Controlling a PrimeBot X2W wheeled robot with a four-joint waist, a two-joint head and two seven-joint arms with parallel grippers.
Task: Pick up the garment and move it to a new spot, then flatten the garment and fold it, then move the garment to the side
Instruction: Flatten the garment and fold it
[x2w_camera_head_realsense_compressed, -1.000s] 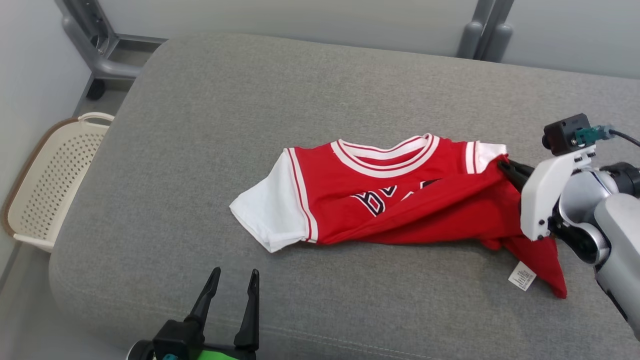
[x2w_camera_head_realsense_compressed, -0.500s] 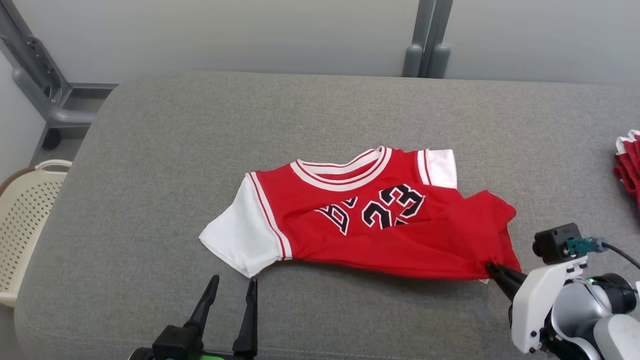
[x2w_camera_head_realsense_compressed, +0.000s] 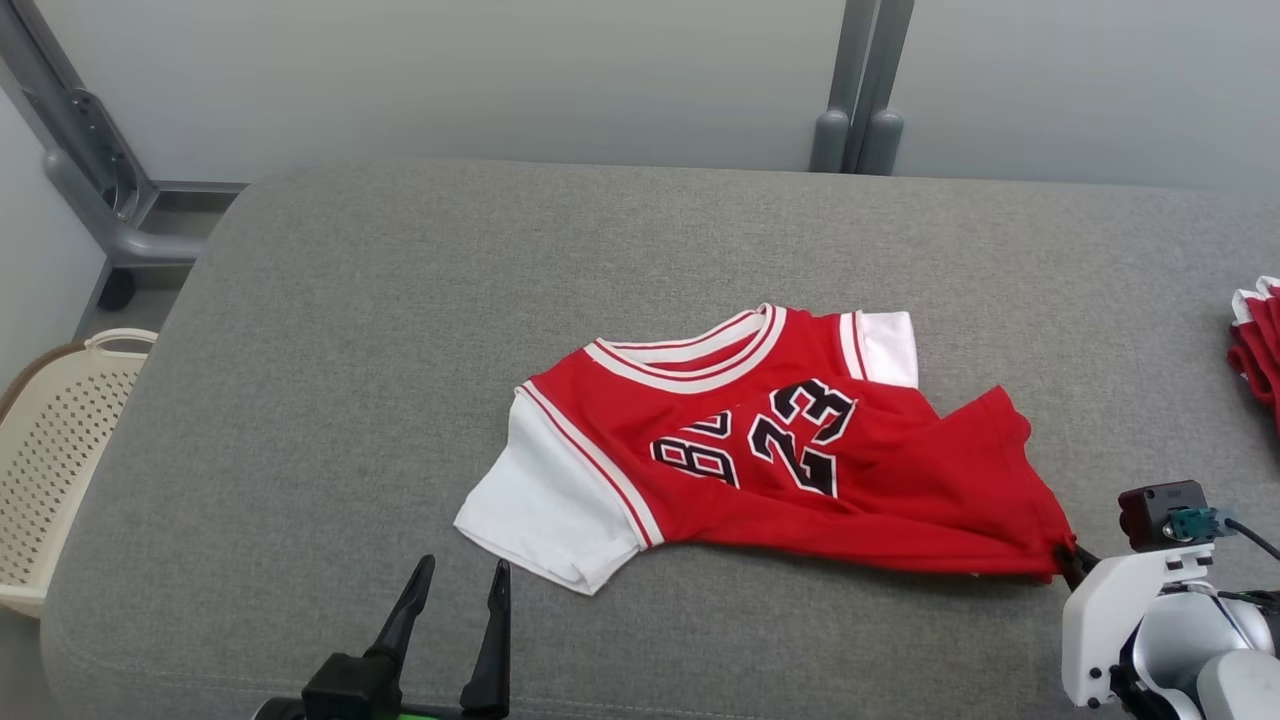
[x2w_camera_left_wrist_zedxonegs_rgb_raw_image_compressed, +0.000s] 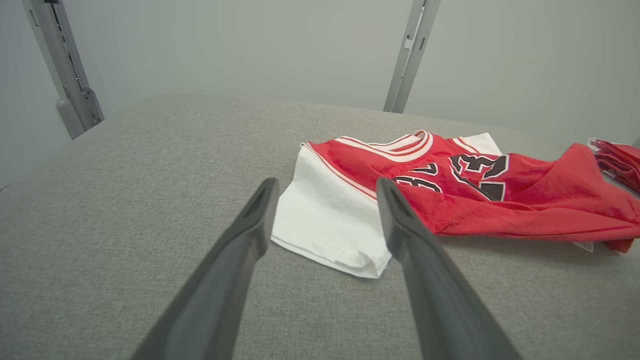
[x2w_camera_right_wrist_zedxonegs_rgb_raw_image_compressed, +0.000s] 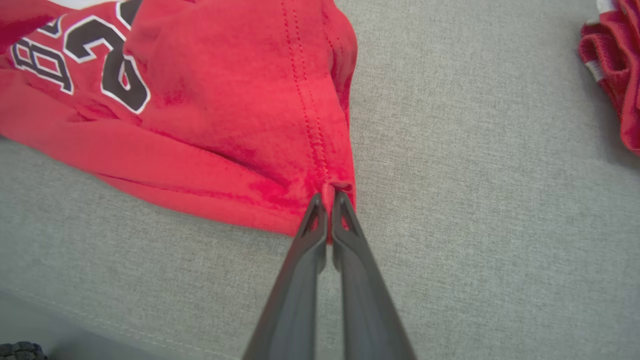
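Observation:
The garment (x2w_camera_head_realsense_compressed: 790, 450) is a red jersey with white sleeves and a black 23, lying crumpled on the grey cushion (x2w_camera_head_realsense_compressed: 400, 330). My right gripper (x2w_camera_head_realsense_compressed: 1066, 560) is shut on its lower right hem corner; in the right wrist view the gripper's tips (x2w_camera_right_wrist_zedxonegs_rgb_raw_image_compressed: 329, 200) pinch the stitched hem of the garment (x2w_camera_right_wrist_zedxonegs_rgb_raw_image_compressed: 225, 115). My left gripper (x2w_camera_head_realsense_compressed: 455, 580) stands open near the cushion's front edge, just short of the white sleeve (x2w_camera_head_realsense_compressed: 540, 510). In the left wrist view the open left gripper (x2w_camera_left_wrist_zedxonegs_rgb_raw_image_compressed: 325, 187) frames that sleeve (x2w_camera_left_wrist_zedxonegs_rgb_raw_image_compressed: 325, 225), apart from it.
A second red cloth (x2w_camera_head_realsense_compressed: 1258, 340) lies at the cushion's right edge, also the red cloth (x2w_camera_right_wrist_zedxonegs_rgb_raw_image_compressed: 612, 65) in the right wrist view. A cream perforated basket (x2w_camera_head_realsense_compressed: 50, 450) stands on the floor at the left. Grey metal posts (x2w_camera_head_realsense_compressed: 860, 90) rise behind the cushion.
My right gripper has dragged the hem corner down and right toward the front edge, spreading the jersey so the 23 shows. The head camera has shifted. The left gripper has stayed put.

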